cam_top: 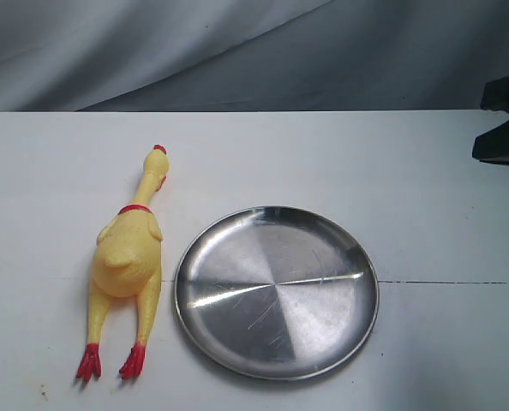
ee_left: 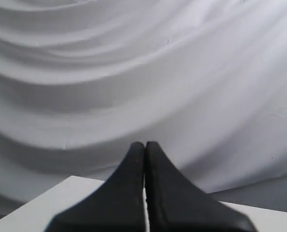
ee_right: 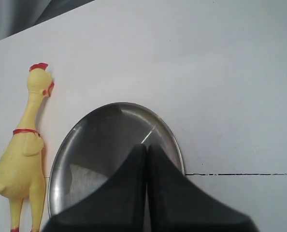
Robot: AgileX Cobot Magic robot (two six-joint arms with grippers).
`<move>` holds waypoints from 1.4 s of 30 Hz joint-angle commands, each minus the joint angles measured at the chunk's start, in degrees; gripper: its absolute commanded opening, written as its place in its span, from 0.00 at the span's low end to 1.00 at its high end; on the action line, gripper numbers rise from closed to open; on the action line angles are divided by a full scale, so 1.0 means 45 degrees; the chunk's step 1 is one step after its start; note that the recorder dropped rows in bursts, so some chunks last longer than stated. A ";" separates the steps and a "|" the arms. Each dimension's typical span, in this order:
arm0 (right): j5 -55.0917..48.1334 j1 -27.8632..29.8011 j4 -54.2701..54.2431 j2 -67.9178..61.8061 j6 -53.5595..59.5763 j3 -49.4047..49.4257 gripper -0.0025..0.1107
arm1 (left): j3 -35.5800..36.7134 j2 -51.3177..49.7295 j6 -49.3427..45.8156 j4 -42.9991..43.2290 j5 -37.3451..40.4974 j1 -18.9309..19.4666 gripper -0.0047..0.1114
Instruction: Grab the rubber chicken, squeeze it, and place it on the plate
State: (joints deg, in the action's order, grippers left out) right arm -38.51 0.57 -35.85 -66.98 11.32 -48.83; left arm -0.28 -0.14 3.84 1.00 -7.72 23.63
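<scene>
The rubber chicken (cam_top: 128, 257) lies flat on the white table at the left, red comb towards the back and red feet towards the front. It also shows in the right wrist view, the chicken (ee_right: 22, 154) lying beside the plate. The shiny steel plate (cam_top: 276, 291) sits just right of it, apart from it and with nothing on it. My right gripper (ee_right: 146, 146) is shut and holds nothing, seen over the plate (ee_right: 100, 140). My left gripper (ee_left: 144, 143) is shut on nothing and faces the grey cloth; it does not show in the exterior view.
A black part of my right arm (cam_top: 503, 124) juts in at the far right edge. Grey draped cloth (cam_top: 237, 51) hangs behind the table. A thin dark seam (cam_top: 443, 282) runs across the tabletop right of the plate.
</scene>
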 commanded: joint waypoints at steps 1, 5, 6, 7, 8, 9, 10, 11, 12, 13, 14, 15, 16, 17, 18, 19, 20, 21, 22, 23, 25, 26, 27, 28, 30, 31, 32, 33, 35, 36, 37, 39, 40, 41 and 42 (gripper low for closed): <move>0.0420 -0.0008 -0.0074 0.0006 0.0141 -0.0062 0.02 | 0.0063 0.0030 0.0135 -0.0014 -0.0820 0.0021 0.04; 0.0520 -0.0008 -0.0074 0.0006 0.0141 -0.0062 0.02 | 0.0063 0.0030 0.1776 -0.0692 -0.1516 0.0021 0.04; 0.0533 -0.0008 -0.0074 0.0006 0.0141 -0.0062 0.02 | -0.0081 0.0030 0.2071 -0.0824 -0.1053 0.0021 0.04; 0.0533 -0.0008 -0.0074 0.0006 0.0141 -0.0062 0.02 | -0.0517 0.0030 0.2149 -0.0824 -0.0366 0.0021 0.04; 0.0556 -0.0008 -0.0074 0.0006 0.0141 -0.0062 0.02 | -0.0942 0.0030 0.2149 -0.0824 0.0245 0.0021 0.04; 0.0556 -0.0008 -0.0074 0.0006 0.0141 -0.0062 0.02 | -0.1532 -0.0042 0.2123 -0.0748 0.1059 0.0021 0.04; 0.0557 -0.0008 -0.0104 0.0006 0.0141 -0.0062 0.02 | -0.2163 -0.0297 0.2094 -0.0690 0.1793 0.0021 0.04; 0.0557 -0.0008 -0.0173 0.0006 0.0141 -0.0062 0.02 | -0.2657 -0.0565 0.2094 -0.0669 0.2426 0.0021 0.04; 0.0557 -0.0008 -0.0188 0.0006 0.0141 -0.0062 0.02 | -0.3250 -0.0963 0.2094 -0.0669 0.2923 0.0021 0.04; 0.0557 -0.0038 -0.0213 0.0006 0.0150 -0.0062 0.02 | -0.3788 -0.1423 0.2094 -0.0669 0.3373 0.0021 0.04; 0.0557 -0.0111 -0.0239 0.0006 0.0150 -0.0062 0.02 | -0.4281 -0.1836 0.2094 -0.0789 0.3712 0.0021 0.04; 0.0593 -0.0249 -0.0239 0.0006 0.0150 -0.0062 0.02 | -0.4712 -0.2385 0.2094 -0.0983 0.4210 0.0021 0.04; 0.0655 -0.0427 -0.0208 0.0006 0.0175 -0.0062 0.02 | -0.5084 -0.2966 0.2094 -0.1232 0.4763 0.0021 0.04; 0.0712 -0.0640 -0.0177 0.0006 0.0202 -0.0062 0.02 | -0.5338 -0.3440 0.2094 -0.1479 0.5260 0.0021 0.04; 0.0740 -0.0871 -0.0177 0.0006 0.0310 -0.0062 0.02 | -0.5594 -0.4058 0.2094 -0.1802 0.5953 0.0021 0.04; 0.0740 -0.1098 -0.0177 0.0006 0.0494 -0.0062 0.02 | -0.5766 -0.4673 0.2094 -0.2150 0.6598 0.0021 0.04; 0.0764 -0.1286 -0.0177 0.0006 0.0641 -0.0062 0.02 | -0.5827 -0.5287 0.2066 -0.2436 0.7146 0.0021 0.04; 0.0790 -0.1509 -0.0177 0.0006 0.0830 -0.0062 0.02 | -0.5829 -0.5863 0.2045 -0.2804 0.7580 0.0021 0.04; 0.0790 -0.1715 -0.0177 0.0006 0.0929 -0.0062 0.02 | -0.5829 -0.6421 0.2045 -0.3142 0.7973 0.0021 0.04; 0.0790 -0.1876 -0.0177 0.0006 0.0957 -0.0062 0.02 | -0.5829 -0.6843 0.2045 -0.3363 0.8242 0.0021 0.04; 0.0790 -0.2233 -0.0177 0.0006 0.0957 -0.0062 0.02 | -0.5829 -0.7788 0.2045 -0.3846 0.8645 0.0021 0.04; 0.0790 -0.2383 -0.0177 0.0006 0.0957 -0.0062 0.02 | -0.5852 -0.8119 0.2045 -0.3900 0.8713 0.0021 0.04; 0.0790 -0.2508 -0.0177 0.0006 0.0957 -0.0062 0.02 | -0.5850 -0.8484 0.2045 -0.3908 0.8709 0.0021 0.04; 0.0790 -0.2558 -0.0177 0.0006 0.0984 -0.0062 0.02 | -0.5850 -0.8790 0.2045 -0.3908 0.8686 0.0021 0.04; 0.0740 -0.2558 -0.0177 0.0006 0.0980 -0.0062 0.02 | -0.5850 -0.9297 0.2045 -0.3908 0.8320 0.0021 0.04; 0.0740 -0.2558 -0.0177 0.0006 0.0980 -0.0062 0.02 | -0.5850 -0.9509 0.2045 -0.3908 0.7999 0.0021 0.04; 0.0777 -0.2558 -0.0177 0.0006 0.0980 -0.0062 0.02 | -0.5850 -0.9671 0.2045 -0.3908 0.7651 0.0021 0.04; 0.0777 -0.2558 -0.0177 0.0006 0.0980 -0.0062 0.02 | -0.5850 -0.9750 0.2045 -0.3908 0.7496 0.0021 0.04; 0.0777 -0.2558 -0.0177 0.0006 0.0980 -0.0062 0.02 | -0.5850 -0.9919 0.2045 -0.3908 0.7411 0.0021 0.04; 0.0777 -0.2558 -0.0177 0.0006 0.0980 -0.0062 0.02 | -0.5850 -0.9978 0.2045 -0.3908 0.7411 0.0021 0.04; 0.0777 -0.2558 -0.0177 0.0006 0.0980 -0.0062 0.02 | -0.5850 -1.0032 0.2076 -0.4087 0.7405 0.0021 0.04; 0.0777 -0.2558 -0.0177 0.0006 0.0980 -0.0062 0.02 | -0.5850 -1.0111 0.1908 -0.4732 0.7375 0.0021 0.04; 0.0777 -0.2558 -0.0177 0.0006 0.0980 -0.0062 0.02 | -0.5908 -1.0114 0.1346 -0.5021 0.7304 0.0021 0.04; 0.0777 -0.2558 -0.0177 0.0006 0.0980 -0.0062 0.02 | -0.5969 -1.0114 0.0488 -0.5327 0.7294 0.0021 0.04; 0.0801 -0.2558 -0.0177 0.0006 0.0980 -0.0062 0.02 | -0.6033 -1.0114 -0.0324 -0.5601 0.7294 0.0021 0.04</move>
State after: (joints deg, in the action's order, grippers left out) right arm -35.56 -10.80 -36.44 -66.98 15.16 -48.83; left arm -26.25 -45.38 10.22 -20.61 26.25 23.63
